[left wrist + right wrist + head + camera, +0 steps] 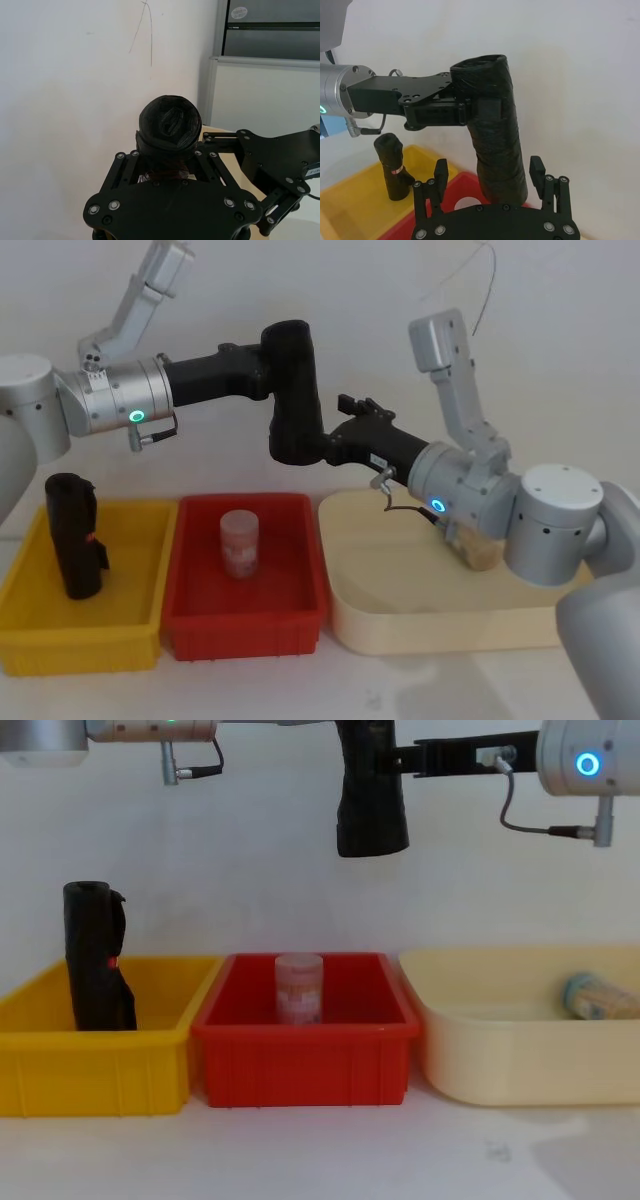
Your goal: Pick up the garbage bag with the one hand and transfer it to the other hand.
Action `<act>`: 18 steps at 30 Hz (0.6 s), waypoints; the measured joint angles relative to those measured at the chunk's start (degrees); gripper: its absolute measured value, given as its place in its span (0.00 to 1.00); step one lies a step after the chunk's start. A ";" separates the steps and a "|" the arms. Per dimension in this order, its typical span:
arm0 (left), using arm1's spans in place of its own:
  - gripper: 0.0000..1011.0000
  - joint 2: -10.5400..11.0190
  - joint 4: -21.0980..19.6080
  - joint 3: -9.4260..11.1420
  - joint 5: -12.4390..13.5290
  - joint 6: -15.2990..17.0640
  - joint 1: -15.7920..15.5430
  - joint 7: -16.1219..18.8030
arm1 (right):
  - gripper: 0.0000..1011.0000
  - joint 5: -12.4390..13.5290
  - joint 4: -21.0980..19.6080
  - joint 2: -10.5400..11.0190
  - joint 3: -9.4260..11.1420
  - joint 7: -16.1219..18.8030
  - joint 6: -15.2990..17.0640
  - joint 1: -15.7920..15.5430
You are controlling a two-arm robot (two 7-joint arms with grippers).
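Garbage bag (291, 390) is above the bins. It is held upright in the air toward 12 o'clock in the head view, higher than the red bin (245, 632) and over it.

Below it, three containers stand side by side on the tabletop (400, 685). A yellow bin (30, 638) at 8 o'clock has a stiff black upright object (75, 535) inside. The red bin at 6 o'clock has a small pale jar (239, 543) standing in it. A cream tray (420, 628) is at 4 o'clock.

Above them, the left pincer (167, 154) reaches in from 9 o'clock and is clenched on the upper part of the bag. The right pincer (489, 175) reaches in from 3 o'clock to the bag's lower end. It is released, with its fingers (440, 176) spread, one on each side of the bag. They do not touch it.
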 joint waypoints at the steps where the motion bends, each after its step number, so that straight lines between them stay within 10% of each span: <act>1: 0.39 0.00 0.00 0.00 0.00 0.00 0.00 0.00 | 0.99 -0.04 0.41 -0.11 -0.24 0.01 -0.20 0.34; 18: 0.39 0.00 0.00 0.00 0.00 0.00 0.01 0.00 | 0.99 -2.22 5.83 -1.67 -2.42 -2.83 -3.45 3.58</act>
